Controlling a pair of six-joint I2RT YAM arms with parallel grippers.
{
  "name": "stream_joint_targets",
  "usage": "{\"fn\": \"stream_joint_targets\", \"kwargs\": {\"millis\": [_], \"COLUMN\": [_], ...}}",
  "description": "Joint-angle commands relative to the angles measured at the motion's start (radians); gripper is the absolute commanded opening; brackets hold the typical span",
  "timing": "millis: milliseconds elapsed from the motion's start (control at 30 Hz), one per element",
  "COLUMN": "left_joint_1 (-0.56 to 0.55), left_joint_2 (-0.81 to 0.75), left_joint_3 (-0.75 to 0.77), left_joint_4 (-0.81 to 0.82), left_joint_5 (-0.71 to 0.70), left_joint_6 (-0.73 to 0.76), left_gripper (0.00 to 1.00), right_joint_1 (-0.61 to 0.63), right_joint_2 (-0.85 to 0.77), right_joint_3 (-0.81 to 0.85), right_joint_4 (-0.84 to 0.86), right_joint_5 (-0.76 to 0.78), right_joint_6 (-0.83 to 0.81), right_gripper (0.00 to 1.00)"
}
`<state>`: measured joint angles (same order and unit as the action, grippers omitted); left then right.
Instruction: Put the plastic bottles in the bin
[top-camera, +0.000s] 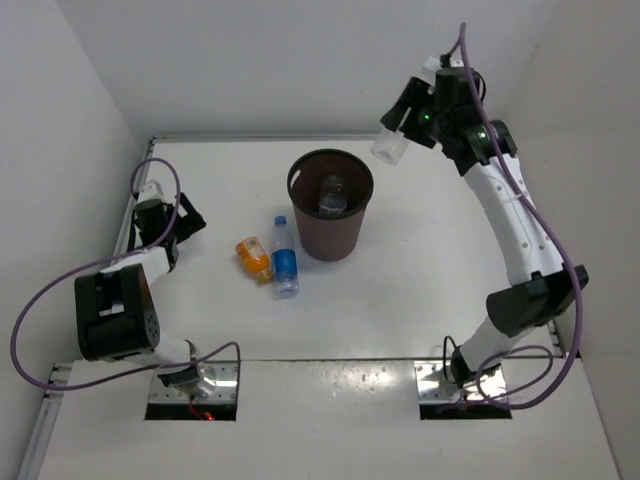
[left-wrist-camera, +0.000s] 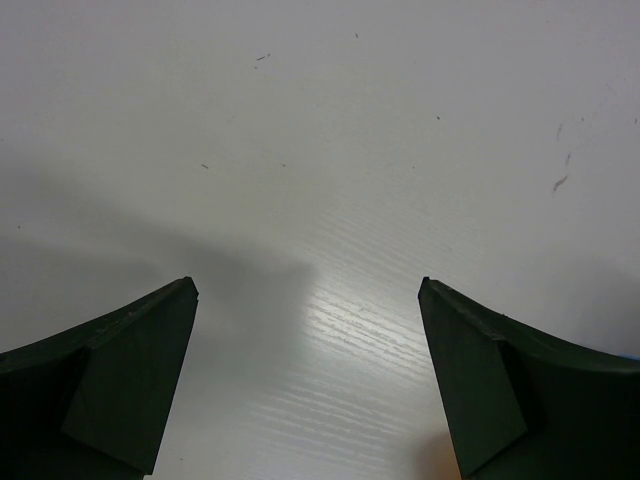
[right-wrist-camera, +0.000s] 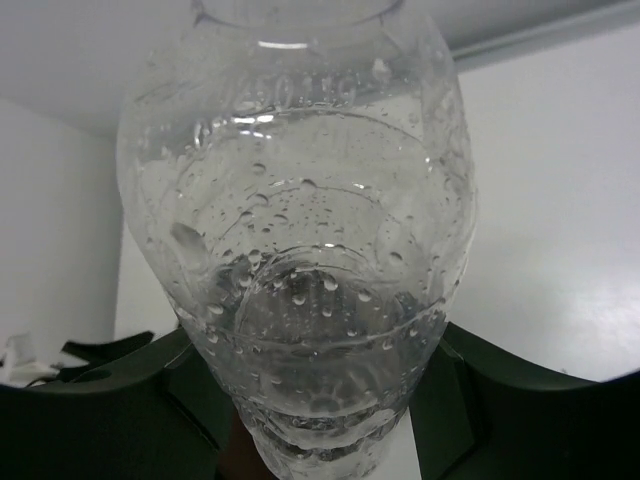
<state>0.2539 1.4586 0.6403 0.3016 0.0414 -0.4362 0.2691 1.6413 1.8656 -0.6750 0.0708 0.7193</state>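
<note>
The plain clear bottle (top-camera: 388, 147) is clamped between the jaws of the right gripper (top-camera: 395, 124). In the right wrist view the bottle (right-wrist-camera: 300, 250) fills the frame, its wall beaded with droplets, and a dark finger (right-wrist-camera: 120, 385) presses in on each side of its lower body. From above, this bottle is to the right of the bin (top-camera: 330, 240) and on its far side, clear of the rim and not over the opening.

Inside the bin lies another clear bottle (top-camera: 331, 196); its label is too small to read.

Just left of the bin, the blue-capped bottle (top-camera: 285, 259) lies on its side on the white table (top-camera: 430, 280), cap pointing away from the arm bases. The stubby orange bottle (top-camera: 253, 256) lies against its left side, further from the bin.

Well to the left of the bin, the left gripper (top-camera: 188, 222) sits low near the table's left edge. Its wrist view shows the jaws spread wide, with only bare table between the fingers (left-wrist-camera: 120, 370).
</note>
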Motion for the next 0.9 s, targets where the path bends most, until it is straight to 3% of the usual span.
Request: {"fn": "stream_joint_targets", "kwargs": {"millis": [0,167,333,500,700,733,867], "left_joint_1": [0.001,0.001,0.001,0.001,0.001,0.001,0.001], "left_joint_2": [-0.006,-0.006,-0.015,-0.015,-0.015,-0.015,-0.015], "left_joint_3": [-0.001,-0.001,-0.001,-0.001,-0.001,-0.001,-0.001], "left_joint_4": [0.036,0.036,0.036,0.036,0.036,0.036,0.036], "left_joint_5": [0.012,0.012,0.012,0.012,0.012,0.012,0.012], "left_joint_6": [-0.019,-0.019,-0.019,-0.019,-0.019,-0.019,-0.019], "left_gripper": [1.00,1.00,1.00,1.00,1.00,1.00,1.00], "right_joint_1": [0.090,0.231,0.332,0.378,0.418,0.427,0.447], "right_joint_2": [0.063,0.187,0.242,0.207,0.195,0.204,0.204], "right_joint_3": [0.115,0.276,0.285,0.140,0.090,0.090,0.081], "right_joint_4": [0.075,0.011,-0.020,0.032,0.080,0.080,0.080], "right_joint_5": [-0.029,-0.008,0.078,0.150,0.181,0.193,0.202], "right_joint_6": [-0.087,-0.167,-0.247,-0.284,-0.316,-0.316,-0.325], "right_gripper": [0.14,0.14,0.14,0.14,0.15,0.16,0.42]}}
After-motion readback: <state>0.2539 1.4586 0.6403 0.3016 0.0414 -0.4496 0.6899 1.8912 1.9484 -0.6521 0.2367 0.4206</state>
